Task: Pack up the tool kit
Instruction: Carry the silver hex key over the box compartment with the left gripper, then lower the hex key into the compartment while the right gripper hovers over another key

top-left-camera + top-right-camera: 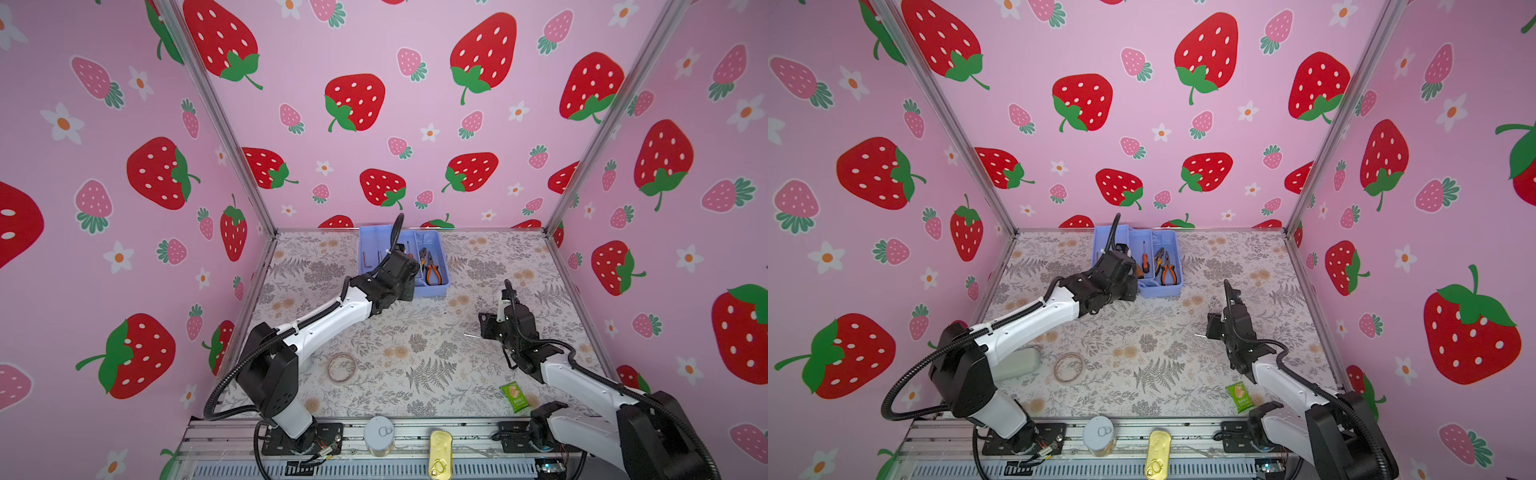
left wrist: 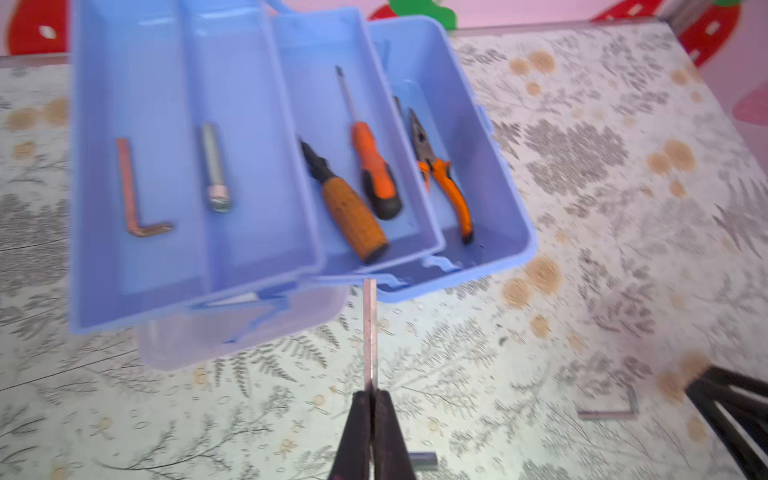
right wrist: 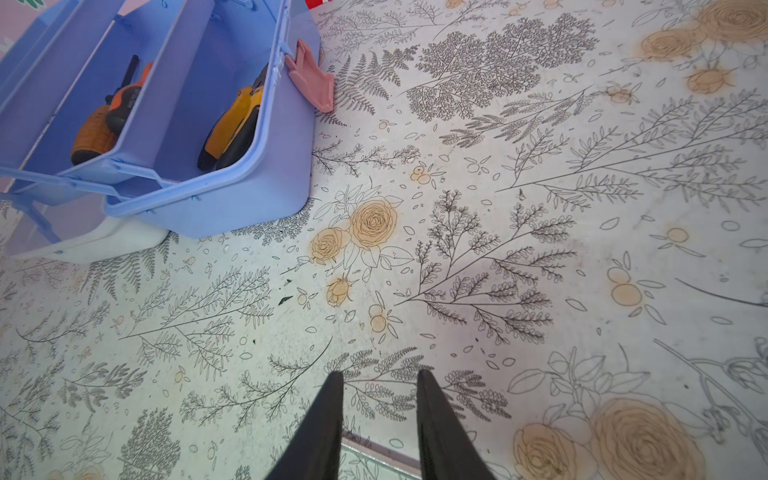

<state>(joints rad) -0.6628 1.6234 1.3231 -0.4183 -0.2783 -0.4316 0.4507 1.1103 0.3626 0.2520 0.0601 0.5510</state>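
Jaws of the left gripper (image 2: 371, 395) are pressed together on a thin silver hex key (image 2: 369, 332), whose long leg stands out past the tips toward the tool kit (image 2: 511, 249); whether its end touches the kit's near rim cannot be told. The kit stands open at the middle of the far edge of the tabletop (image 1: 415, 328), trays fanned out; the outermost tray holds a copper-coloured hex key (image 2: 133, 195) and a bolt (image 2: 216, 170); the next holds two screwdrivers (image 2: 349, 208); orange-handled pliers (image 2: 444, 174) lie in the base; the pink latch (image 3: 311, 79) hangs on the base wall. The right gripper (image 3: 380, 374) hovers toward the right edge of the tabletop, well apart from the kit, its jaws spread with nothing between them; another hex key (image 2: 611, 409) lies flat on the tabletop just beside it.
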